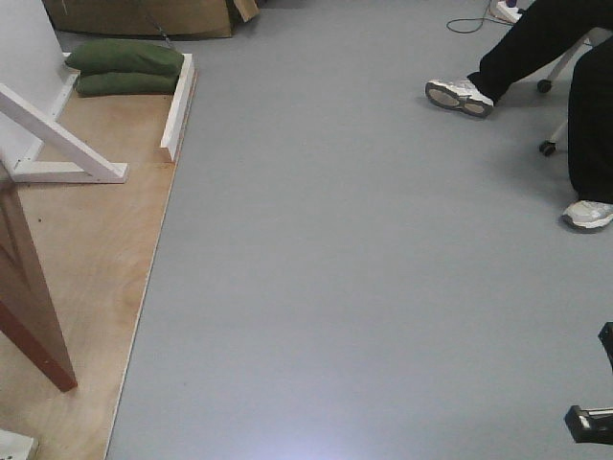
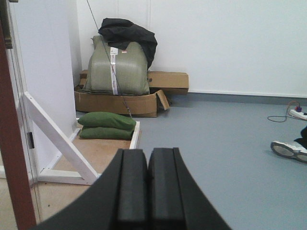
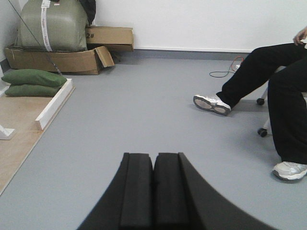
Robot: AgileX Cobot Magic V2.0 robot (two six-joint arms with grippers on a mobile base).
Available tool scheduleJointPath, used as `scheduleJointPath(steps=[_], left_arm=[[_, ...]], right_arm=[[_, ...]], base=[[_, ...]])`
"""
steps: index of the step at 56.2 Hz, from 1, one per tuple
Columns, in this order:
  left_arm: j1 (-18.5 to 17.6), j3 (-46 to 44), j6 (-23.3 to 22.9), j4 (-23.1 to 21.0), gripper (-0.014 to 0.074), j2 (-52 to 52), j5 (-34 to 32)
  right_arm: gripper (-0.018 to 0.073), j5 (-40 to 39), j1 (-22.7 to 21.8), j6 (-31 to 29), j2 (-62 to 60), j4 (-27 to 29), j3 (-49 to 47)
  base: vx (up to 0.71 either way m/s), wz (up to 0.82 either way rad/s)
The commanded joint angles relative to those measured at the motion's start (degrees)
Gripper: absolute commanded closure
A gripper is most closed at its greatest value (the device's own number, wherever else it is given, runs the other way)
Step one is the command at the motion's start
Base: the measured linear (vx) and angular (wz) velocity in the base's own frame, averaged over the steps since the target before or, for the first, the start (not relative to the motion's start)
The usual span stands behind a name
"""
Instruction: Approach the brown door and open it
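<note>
The brown door (image 1: 29, 297) stands at the left edge of the front view, its lower corner over the plywood floor panel (image 1: 96, 287). In the left wrist view its reddish-brown edge (image 2: 12, 158) runs down the left side, next to the white frame (image 2: 43, 86). My left gripper (image 2: 147, 152) is shut and empty, pointing at the floor right of the door. My right gripper (image 3: 153, 155) is shut and empty over grey floor, far from the door. Part of the door's handle shows at the top left edge of the left wrist view.
A white diagonal brace (image 1: 67, 144) and green sandbags (image 1: 124, 67) sit on the plywood. Cardboard boxes (image 2: 124, 100) and a grey sack (image 2: 117, 67) lie by the back wall. A seated person's legs (image 1: 575, 96) and chair casters are at the right. Grey floor (image 1: 364, 287) lies ahead.
</note>
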Motion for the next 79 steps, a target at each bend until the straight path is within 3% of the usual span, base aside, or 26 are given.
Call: scheduleJointPath(steps=[1,79], left_arm=[[-0.63,-1.6,-0.12,-0.01,0.0603,-1.0,-4.55],[-1.05,-1.6,-0.12,-0.01,0.0603,-1.0,-4.55]], right_arm=[[0.0559,-4.65,-0.29,-0.31,-0.81,-0.25,0.18],[0.0559,-4.65,-0.29,-0.31,-0.88,-0.25,0.18]], base=[[0.34,0.05],[0.2,0.01]])
